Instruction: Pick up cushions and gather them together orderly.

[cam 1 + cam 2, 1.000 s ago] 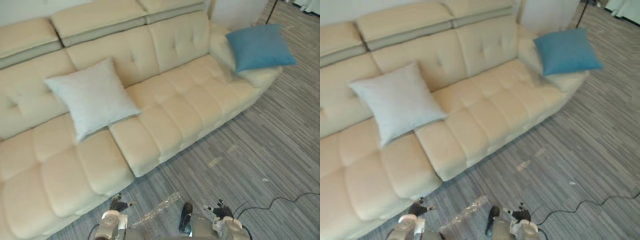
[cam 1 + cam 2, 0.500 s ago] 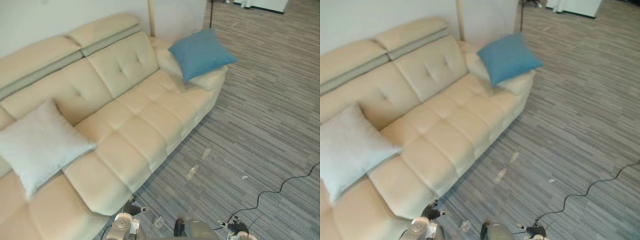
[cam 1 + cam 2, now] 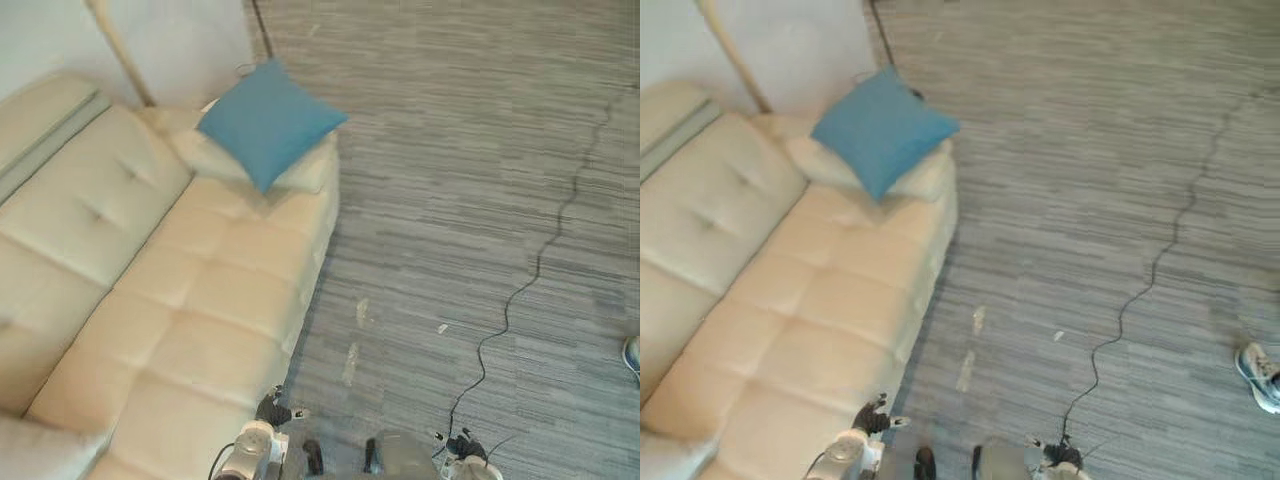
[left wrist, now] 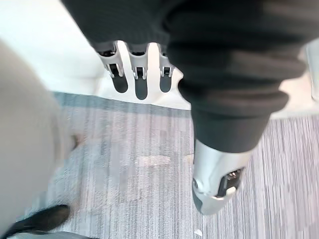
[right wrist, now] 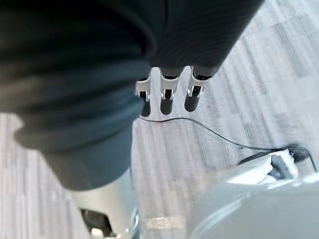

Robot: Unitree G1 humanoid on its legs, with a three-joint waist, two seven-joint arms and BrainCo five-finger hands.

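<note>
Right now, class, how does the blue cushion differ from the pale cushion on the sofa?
Colour: the blue cushion is bright blue; the pale cushion is greyish white. Place: the blue cushion is propped on the armrest at the far end of the sofa; the pale cushion lies at the near end. View: the blue cushion is seen whole; the pale cushion is cut off by the picture's edge. Both rest on the cream sofa, well apart.

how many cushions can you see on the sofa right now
2. A blue cushion rests on the sofa armrest at its far end; a pale cushion pokes in at the seat's near left edge. More may lie out of view.
</note>
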